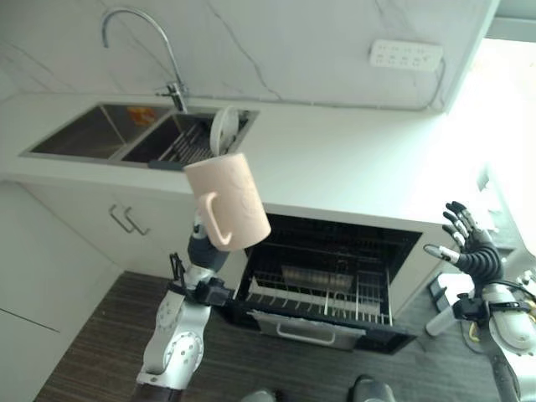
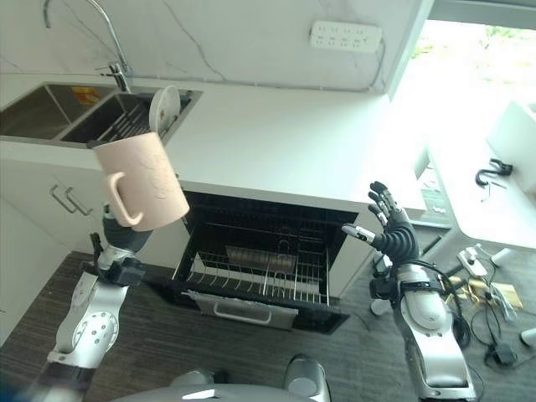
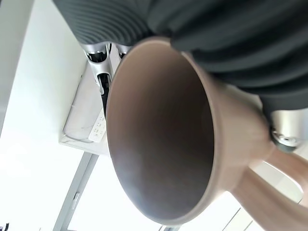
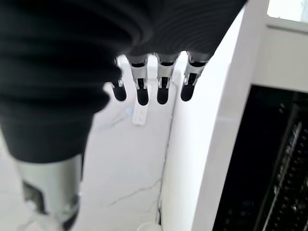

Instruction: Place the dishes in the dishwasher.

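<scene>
A beige mug (image 1: 228, 201) with a handle is held up high in front of the counter, its open mouth (image 3: 159, 134) facing the left wrist camera. My left hand (image 3: 226, 38) is shut on the mug from behind and below, mostly hidden by it in the eye views. The dishwasher (image 1: 331, 251) under the counter stands open, with its lower wire rack (image 1: 322, 300) pulled out; the rack holds no dishes that I can make out. A white plate (image 1: 223, 130) stands upright in the sink's rack. My right hand (image 1: 471, 243) hangs open to the right of the dishwasher, holding nothing.
A double sink (image 1: 109, 134) with a tall faucet (image 1: 138, 42) lies at the counter's left. The white counter (image 1: 335, 159) runs above the dishwasher. A cabinet with bar handles (image 1: 127, 219) sits left of it. Small objects and cables lie on the floor at right (image 2: 494, 293).
</scene>
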Available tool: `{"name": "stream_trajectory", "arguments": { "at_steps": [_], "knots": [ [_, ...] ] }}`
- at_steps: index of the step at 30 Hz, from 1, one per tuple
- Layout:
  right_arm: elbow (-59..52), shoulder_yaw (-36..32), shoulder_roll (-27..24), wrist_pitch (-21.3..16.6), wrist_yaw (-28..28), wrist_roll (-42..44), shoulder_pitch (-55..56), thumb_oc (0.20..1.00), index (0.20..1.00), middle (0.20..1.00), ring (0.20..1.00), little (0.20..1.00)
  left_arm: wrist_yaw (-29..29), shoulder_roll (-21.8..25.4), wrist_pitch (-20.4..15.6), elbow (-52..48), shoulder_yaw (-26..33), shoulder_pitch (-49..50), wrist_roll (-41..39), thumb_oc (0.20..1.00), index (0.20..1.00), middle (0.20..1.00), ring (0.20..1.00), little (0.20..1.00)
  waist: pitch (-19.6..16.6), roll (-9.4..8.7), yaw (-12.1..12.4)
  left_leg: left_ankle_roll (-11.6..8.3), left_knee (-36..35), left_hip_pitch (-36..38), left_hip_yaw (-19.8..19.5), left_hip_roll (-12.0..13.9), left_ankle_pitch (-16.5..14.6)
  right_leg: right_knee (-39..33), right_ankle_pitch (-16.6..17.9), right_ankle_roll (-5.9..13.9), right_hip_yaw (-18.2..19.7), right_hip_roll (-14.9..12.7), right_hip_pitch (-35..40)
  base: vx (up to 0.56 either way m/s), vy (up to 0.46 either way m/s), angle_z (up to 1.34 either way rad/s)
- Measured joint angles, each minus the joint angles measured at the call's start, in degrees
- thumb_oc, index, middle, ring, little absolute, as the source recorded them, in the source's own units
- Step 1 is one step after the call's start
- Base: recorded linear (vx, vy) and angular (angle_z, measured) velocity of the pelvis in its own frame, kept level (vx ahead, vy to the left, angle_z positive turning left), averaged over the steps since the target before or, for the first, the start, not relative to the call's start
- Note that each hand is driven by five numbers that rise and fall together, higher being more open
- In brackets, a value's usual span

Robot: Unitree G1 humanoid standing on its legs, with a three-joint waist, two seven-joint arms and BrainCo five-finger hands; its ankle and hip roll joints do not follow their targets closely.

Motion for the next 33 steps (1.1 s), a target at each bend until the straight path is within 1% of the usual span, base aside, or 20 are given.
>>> {"name": "stream_trajectory", "arguments": {
  "at_steps": [1, 2, 3, 4, 5, 6, 7, 8, 9, 10, 11, 12, 13, 14, 16, 18, 21, 25, 33],
  "knots": [
    [-0.71, 0.04, 0.0, -0.05, 0.26, 1.51, -0.03, 1.0, 1.0, 1.0, 1.0, 1.0, 0.42, -0.08, -0.02, -0.01, -0.16, -0.13, 0.72, 0.2, 0.2, 0.2, 0.2, 0.2, -0.05, -0.58, -0.01, 0.21, -0.78, 0.6, 0.0, -0.11, 0.75, -0.09, 0.55, 0.18, 0.18, -0.59, 0.06, -0.03, -0.207, 0.08],
    [-1.1, 0.5, 0.2, -0.17, 0.63, 3.68, -0.33, 1.0, 1.0, 1.0, 1.0, 1.0, 1.02, -0.16, -0.23, -0.05, -0.82, -0.14, 1.1, 0.2, 0.2, 0.2, 0.2, 0.2, -0.12, -0.92, 0.3, -0.01, -1.84, 1.25, -0.19, -0.03, 1.63, -1.22, 1.41, 0.56, 0.26, -0.7, 0.35, -0.02, -0.197, 0.11],
    [-0.77, 1.24, 0.88, -0.16, 0.85, 5.05, -1.09, 1.0, 1.0, 1.0, 1.0, 1.0, 1.31, -0.5, -0.32, -0.02, -1.35, -0.16, 2.33, 0.2, 0.2, 0.2, 0.2, 0.2, -0.23, -1.15, 0.39, -0.59, -2.92, 1.56, -0.49, 0.12, 2.56, -1.74, 2.87, 0.35, 0.49, -0.4, 0.52, -0.02, -0.152, 0.24],
    [-0.21, 1.7, 0.99, -0.15, 0.92, 5.44, -1.97, 1.0, 1.0, 1.0, 1.0, 1.0, 1.73, -0.79, -0.54, 0.3, -2.58, -0.71, 3.37, 0.2, 0.2, 0.2, 0.2, 0.2, -0.16, -1.1, 0.26, -1.17, -3.56, 1.55, -0.9, 0.66, 3.31, -2.32, 3.79, -0.7, -0.59, 0.33, 1.52, -0.01, -0.139, 0.32],
    [0.28, 1.94, 0.77, -0.08, 0.88, 5.49, -2.42, 1.0, 1.0, 1.0, 1.0, 1.0, 2.36, -0.59, -0.58, 0.26, -4.24, -1.18, 4.61, 0.2, 0.2, 0.2, 0.2, 0.2, -0.29, -0.3, 0.25, -1.63, -4.81, 1.66, -1.22, 1.13, 4.32, -2.43, 3.44, -1.1, -1.72, 0.92, 1.73, -0.01, -0.122, 0.29],
    [0.3, 2.13, 0.47, -0.01, 0.83, 6.08, -2.57, 1.0, 1.0, 1.0, 1.0, 1.0, 2.43, -0.65, -0.64, 0.11, -4.53, -1.29, 5.41, 0.2, 0.2, 0.2, 0.2, 0.2, -0.42, 0.05, 0.32, -1.74, -5.7, 1.85, -1.15, 1.29, 4.96, -2.12, 3.1, -1.66, -1.84, 1.14, 1.49, 0.0, -0.083, 0.22],
    [0.29, 2.42, -0.29, 0.13, 0.78, 7.22, -2.99, 1.0, 1.0, 1.0, 1.0, 1.0, 2.66, -0.67, -0.89, -0.35, -4.67, -1.28, 5.77, 0.2, 0.2, 0.2, 0.2, 0.2, -0.46, 0.66, 0.41, -1.79, -7.31, 2.58, -0.24, 1.8, 6.05, -1.29, 2.32, -2.54, -2.15, 1.53, 1.17, 0.01, -0.096, 0.12],
    [0.36, 2.4, -0.75, 0.35, 0.73, 7.72, -3.08, 1.0, 1.0, 1.0, 1.0, 1.0, 3.67, -0.66, -1.21, -0.47, -4.66, -1.24, 6.57, 0.2, 0.2, 0.2, 0.2, 0.2, -0.38, 0.61, 0.5, -1.95, -8.62, 3.53, 0.31, 2.1, 6.79, -0.8, 1.48, -3.06, -2.41, 1.82, 1.1, 0.01, -0.089, 0.07],
    [0.36, 2.33, -0.73, 0.36, 0.59, 8.68, -3.1, 1.0, 1.0, 1.0, 1.0, 1.0, 4.14, -0.66, -1.54, -0.48, -4.58, -1.26, 6.69, 0.2, 0.2, 0.2, 0.2, 0.2, -0.76, 1.2, 0.56, -1.89, -8.8, 3.67, 0.45, 2.77, 6.82, -0.18, 0.77, -3.2, -2.73, 2.39, 1.12, 0.01, -0.11, -0.01],
    [0.35, 2.33, -0.71, 0.4, 0.69, 9.91, -3.1, 1.0, 1.0, 1.0, 1.0, 1.0, 4.81, -0.65, -1.81, -0.47, -4.24, -1.21, 7.28, 0.2, 0.2, 0.2, 0.2, 0.2, -1.45, 1.32, 0.37, -2.37, -9.35, 3.72, 0.36, 3.05, 7.14, 1.14, -0.32, -3.58, -2.48, 2.88, 0.25, 0.0, -0.095, -0.09],
    [0.32, 2.31, -0.74, 0.41, 0.81, 10.94, -3.25, 1.0, 1.0, 1.0, 1.0, 1.0, 5.33, -0.65, -2.22, -0.48, -4.05, -1.25, 7.69, 0.2, 0.2, 0.2, 0.2, 0.2, -2.02, 1.41, 0.39, -2.47, -9.6, 3.74, 0.4, 3.21, 7.31, 2.19, -0.95, -4.41, -2.09, 2.95, -0.53, 0.0, -0.088, -0.15],
    [0.31, 2.31, -0.72, 0.47, 1.0, 11.71, -3.44, 1.0, 1.0, 1.0, 1.0, 1.0, 6.0, -0.65, -2.42, -0.48, -3.91, -1.26, 7.84, 0.2, 0.2, 0.2, 0.2, 0.2, -2.19, 1.54, 0.36, -2.62, -9.59, 3.8, 0.45, 3.55, 7.68, 2.92, -1.48, -4.53, -1.91, 3.51, -0.91, -0.01, -0.086, -0.23],
    [0.23, 2.37, -0.72, 0.78, 1.63, 13.38, -3.48, 1.0, 1.0, 1.0, 1.0, 1.0, 6.96, -0.66, -2.63, -0.47, -3.87, -1.22, 9.44, 0.2, 0.2, 0.2, 0.2, 0.2, -2.83, 1.51, 0.41, -3.18, -9.55, 3.88, 0.83, 4.24, 8.19, 3.95, -2.16, -5.23, -1.67, 3.91, -1.57, 0.0, -0.089, -0.2],
    [-0.39, 2.7, -1.1, 0.8, 2.69, 13.8, -3.77, 1.0, 1.0, 1.0, 1.0, 1.0, 7.47, -0.66, -3.21, -0.45, -3.87, -1.27, 11.07, 0.2, 0.2, 0.2, 0.2, 0.2, -3.38, 2.14, 0.32, -3.2, -9.57, 3.95, 1.22, 4.94, 8.76, 4.55, -2.28, -5.42, -1.66, 4.59, -1.91, -0.01, -0.105, -0.15],
    [-0.84, 2.96, -3.11, 1.19, 4.81, 15.04, -4.59, 1.0, 1.0, 1.0, 1.0, 1.0, 8.18, -0.63, -4.23, -0.45, -3.88, -1.32, 13.16, 0.2, 0.2, 0.2, 0.2, 0.2, -3.7, 2.06, 0.34, -3.47, -10.0, 4.32, 1.3, 5.24, 9.11, 4.9, -2.68, -6.07, -1.52, 5.26, -2.05, -0.01, -0.075, -0.08],
    [-1.87, 4.1, -4.5, 1.55, 5.54, 16.52, -6.89, 1.0, 1.0, 1.0, 1.0, 1.0, 9.14, -0.56, -5.16, -0.33, -3.93, -1.94, 16.2, 0.2, 0.2, 0.2, 0.2, 0.2, -4.49, 2.09, 0.31, -3.94, -10.66, 4.38, 1.66, 5.24, 9.38, 5.23, -2.87, -6.23, -1.15, 5.0, -2.71, 0.0, -0.014, -0.09],
    [-2.97, 6.05, -4.78, 1.92, 8.1, 17.93, -9.18, 1.0, 1.0, 1.0, 1.0, 1.0, 9.21, -0.42, -6.92, -0.25, -5.15, -3.7, 19.64, 0.2, 0.2, 0.2, 0.2, 0.2, -5.63, 1.89, 0.37, -3.76, -11.42, 4.38, 1.65, 5.05, 9.42, 5.45, -2.97, -6.3, -1.14, 4.79, -3.08, 0.0, 0.0, 0.0],
    [-3.07, 8.37, -5.1, 2.35, 9.23, 17.9, -9.27, 1.0, 1.0, 1.0, 1.0, 1.0, 9.23, -0.43, -7.54, -0.16, -6.39, -3.76, 20.89, 0.2, 0.2, 0.2, 0.2, 0.2, -6.83, 2.31, 0.54, -3.75, -11.47, 4.37, 1.96, 4.73, 9.42, 5.61, -2.96, -6.29, -0.4, 4.71, -3.42, 0.0, -0.003, -0.03],
    [-3.11, 11.32, -5.72, 3.07, 9.41, 17.78, -12.94, 1.0, 1.0, 1.0, 1.0, 1.0, 10.49, -0.09, -7.57, 0.45, -11.43, -5.54, 24.74, 0.2, 0.2, 0.2, 0.2, 0.2, -7.01, 2.24, 0.83, -3.73, -11.57, 4.36, 2.29, 4.6, 9.43, 5.68, -2.9, -6.2, -0.04, 4.72, -3.68, 0.0, 0.0, 0.0]
  ]
}}
